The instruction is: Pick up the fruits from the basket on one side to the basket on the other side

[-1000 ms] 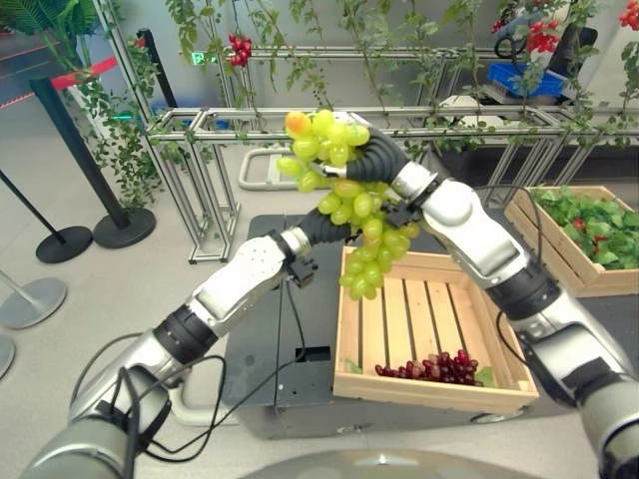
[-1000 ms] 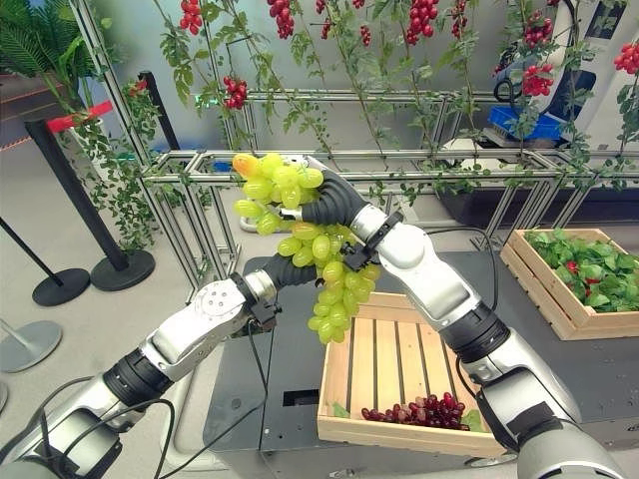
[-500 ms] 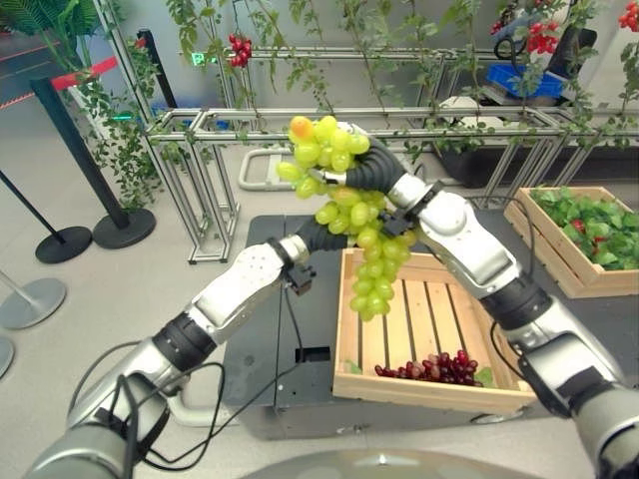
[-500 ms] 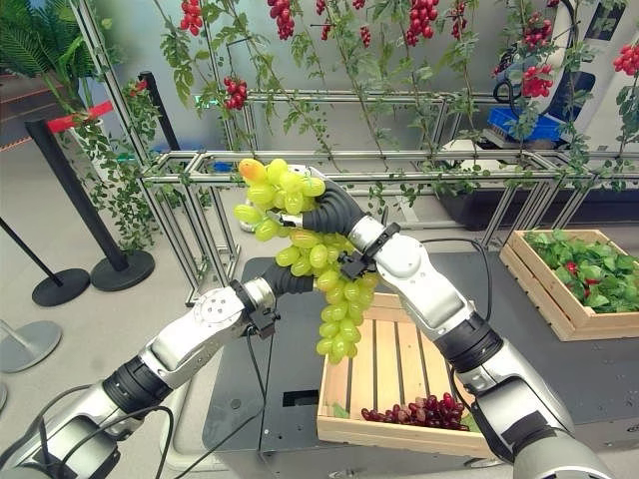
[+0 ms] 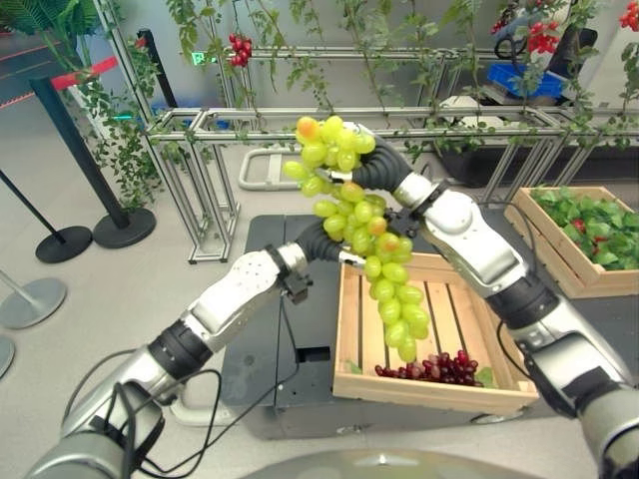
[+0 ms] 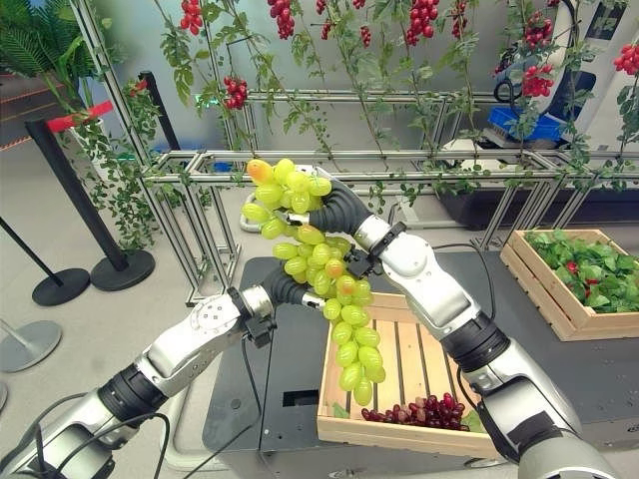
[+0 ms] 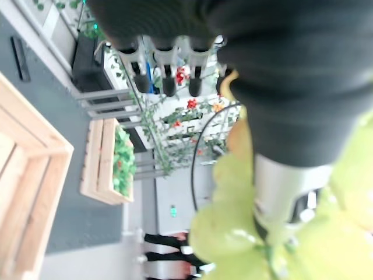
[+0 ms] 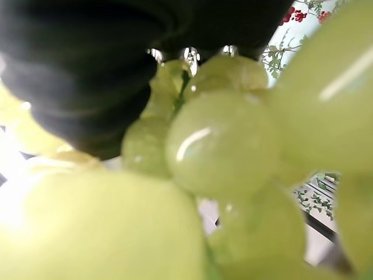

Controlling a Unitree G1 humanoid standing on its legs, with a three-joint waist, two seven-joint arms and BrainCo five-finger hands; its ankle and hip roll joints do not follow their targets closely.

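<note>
A long bunch of green grapes [image 5: 367, 232] hangs in the air, its tip dangling above the wooden crate [image 5: 439, 394]. My right hand [image 5: 379, 168] is shut on the top of the bunch, and grapes [image 8: 221, 140] crowd against it in the right wrist view. My left hand [image 5: 319, 242] sits behind the middle of the bunch, over the crate's left side. Its fingers [image 7: 169, 64] are straight, with grapes [image 7: 233, 233] beside the palm. A small bunch of red grapes [image 5: 434, 367] lies on the crate's floor at the front.
The crate rests on a black cart [image 5: 270, 329]. A second wooden crate [image 5: 589, 235] with green leaves and red fruit stands at the far right. A metal trellis [image 5: 200, 130] with vines runs behind. Stanchion posts [image 5: 110, 200] stand on the floor to the left.
The lower half of the green bunch has dropped from a gathered clump and now hangs above the crate. The right hand has hardly moved; the left hand stays behind the bunch.
</note>
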